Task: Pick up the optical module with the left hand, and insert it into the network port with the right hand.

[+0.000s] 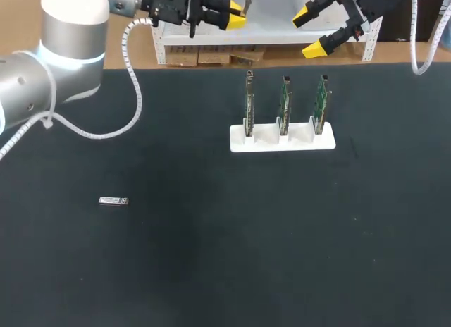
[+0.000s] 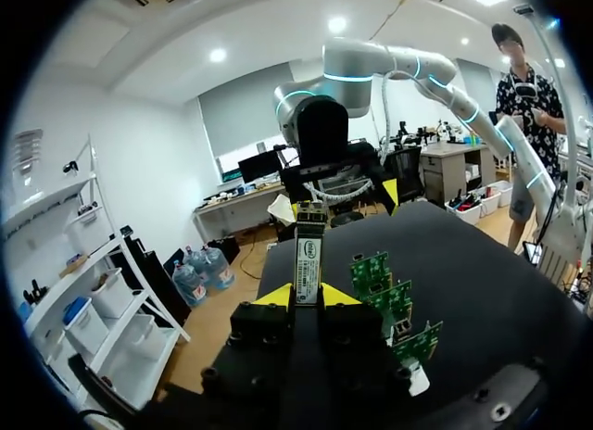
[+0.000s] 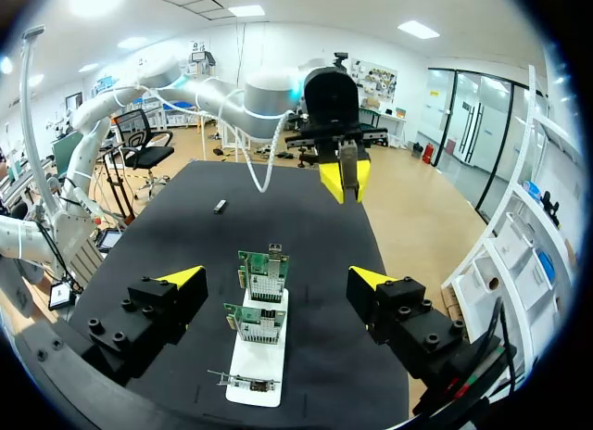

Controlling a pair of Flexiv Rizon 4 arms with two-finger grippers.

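Note:
My left gripper [image 1: 237, 12] hangs over the table's far edge, shut on an optical module [image 2: 309, 254], a slim silver bar that sticks out past its yellow tips. My right gripper [image 1: 310, 32] faces it from the right, wide open with nothing between its fingers. In the right wrist view the held module [image 3: 347, 161] shows ahead of the open right gripper [image 3: 276, 277]. Three green network cards [image 1: 284, 101] stand upright in a white holder [image 1: 282, 142] below both grippers. A second silver module [image 1: 113, 201] lies flat on the black table at the left.
The black table top [image 1: 232, 256] is bare apart from the holder and the loose module. The left arm's grey link [image 1: 42, 73] and its white coiled cable [image 1: 134, 94] hang over the far left corner.

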